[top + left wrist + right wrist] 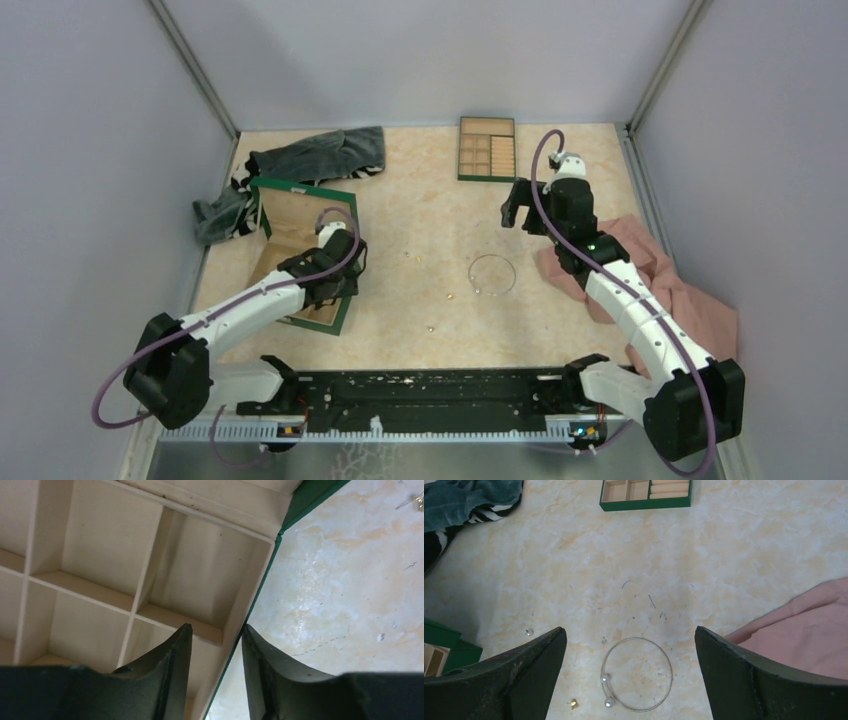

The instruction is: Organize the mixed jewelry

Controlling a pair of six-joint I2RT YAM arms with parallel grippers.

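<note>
Spread wide, the right hand (629, 630) hovers motionless with the thin silvery wire hoop (672, 674) on the table off to one side.

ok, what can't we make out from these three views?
- Top view: tiny gold-coloured specks, too small to identify.
- Left wrist view: a small gold piece, cut off by the top-right edge.
- Top view: open green box with tan wooden compartments, mostly covered by the white left arm; contents unseen.
- Left wrist view: left gripper straddles that box's wall; whether it touches is unclear.
</note>
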